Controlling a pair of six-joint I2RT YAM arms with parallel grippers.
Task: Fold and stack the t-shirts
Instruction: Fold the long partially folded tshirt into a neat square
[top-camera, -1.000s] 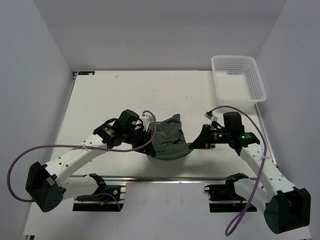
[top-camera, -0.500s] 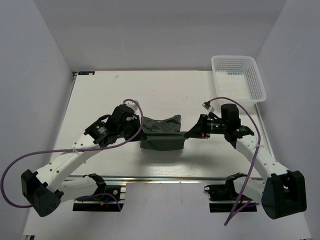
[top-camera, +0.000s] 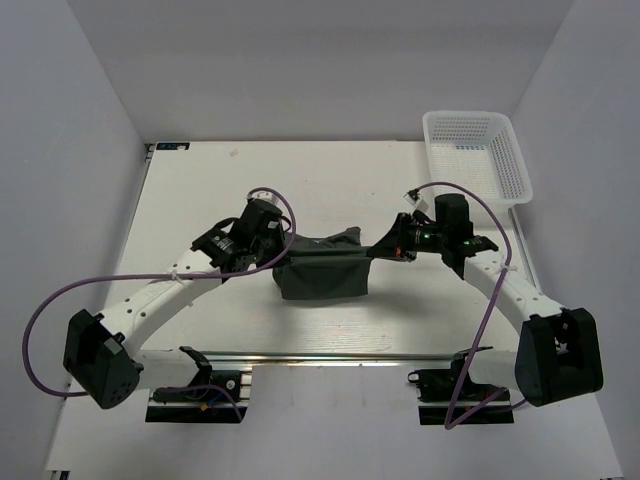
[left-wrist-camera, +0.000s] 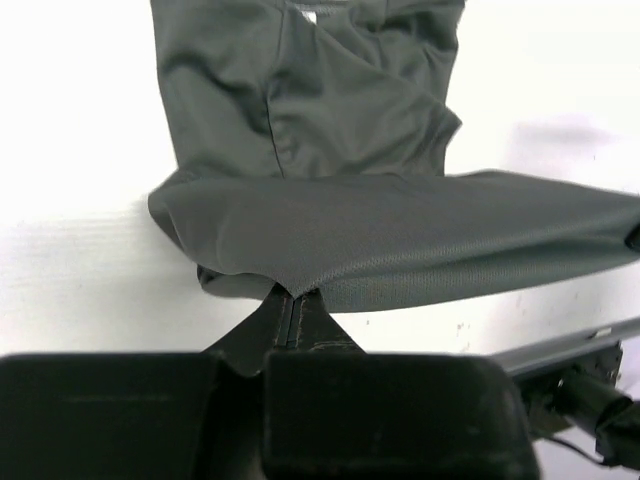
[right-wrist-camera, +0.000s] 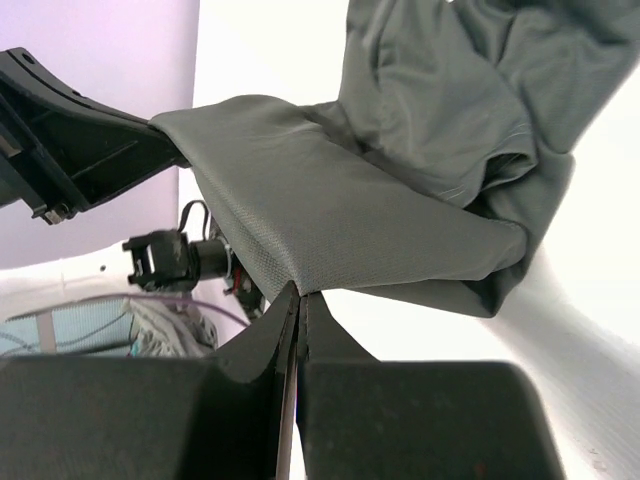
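Note:
One dark grey-green t-shirt (top-camera: 322, 268) hangs over the middle of the table, stretched taut between both grippers, with its far part bunched on the table. My left gripper (top-camera: 281, 252) is shut on the shirt's left edge; in the left wrist view (left-wrist-camera: 290, 292) the cloth (left-wrist-camera: 400, 245) runs off to the right. My right gripper (top-camera: 375, 252) is shut on the shirt's right edge; in the right wrist view (right-wrist-camera: 300, 292) the cloth (right-wrist-camera: 370, 215) spreads away from the jaws. A small light neck tag (left-wrist-camera: 308, 15) shows at the far end.
A white plastic mesh basket (top-camera: 475, 157) stands at the table's far right corner. The white table (top-camera: 200, 200) has a metal rail along its near edge (top-camera: 330, 357). Purple cables loop from both arms.
Both grippers have moved with the shirt, away from the near edge. The shirt's held edge has gone from a sagging curve to a straight taut line.

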